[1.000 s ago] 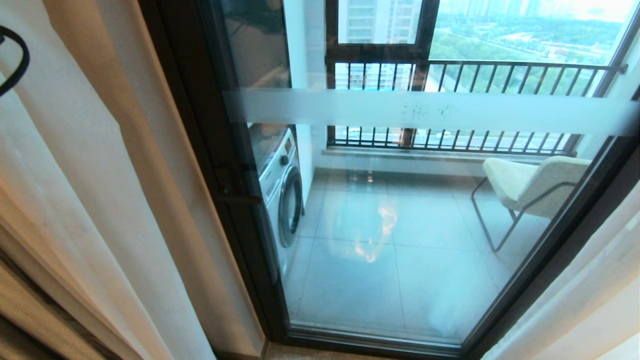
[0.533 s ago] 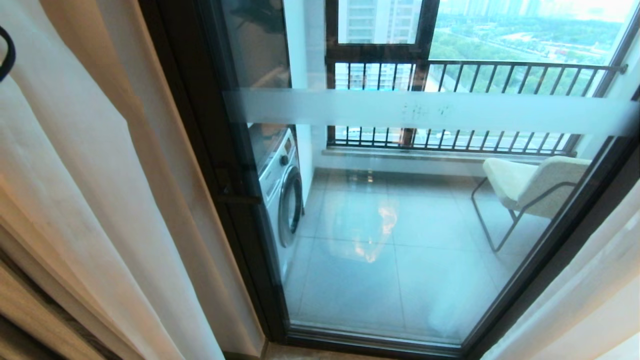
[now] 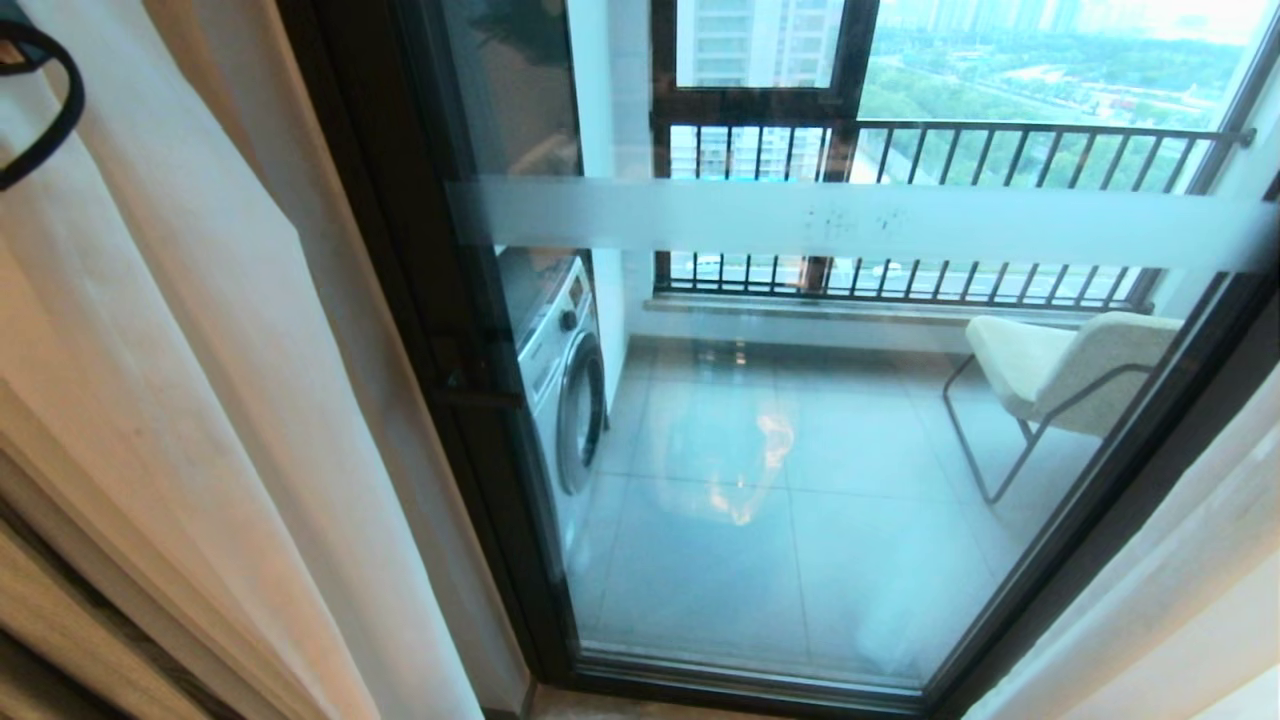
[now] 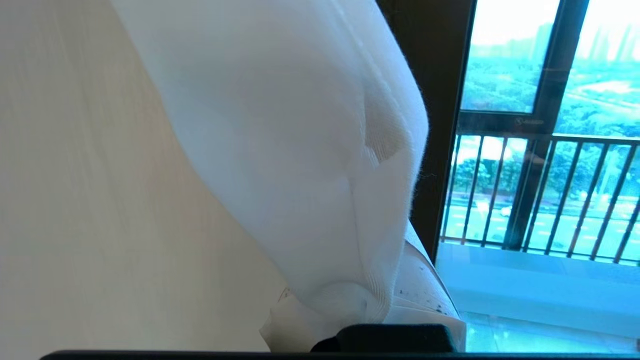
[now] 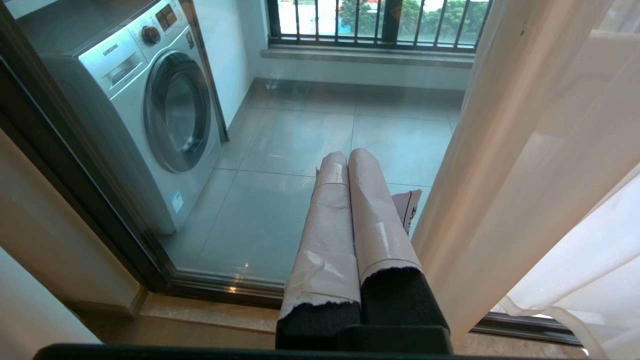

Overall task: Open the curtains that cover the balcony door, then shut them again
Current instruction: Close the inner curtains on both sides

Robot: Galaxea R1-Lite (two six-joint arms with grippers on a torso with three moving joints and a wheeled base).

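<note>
Curtains [image 3: 180, 400]: drawn aside, bunched left of the balcony door [image 3: 800, 400]; a second panel at the door's right edge; glass between uncovered
Left gripper [image 4: 370, 310]: jaws clenched on a fold of the left curtain beside the door frame
Right gripper [image 5: 350, 170]: jaws pressed together, empty, pointing at the door glass
Washing machine [image 5: 145, 110]: behind the door glass

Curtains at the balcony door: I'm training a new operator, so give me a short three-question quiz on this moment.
1. True or false: the tape-wrapped right gripper is shut and empty.
2. Behind the dark-framed glass balcony door, on the left, stands: A) a white front-loading washing machine, B) a bicycle, C) a ladder?
3. What does the left gripper hold?
Key: 1 true; 2 A; 3 the sheer white fabric curtain.
</note>
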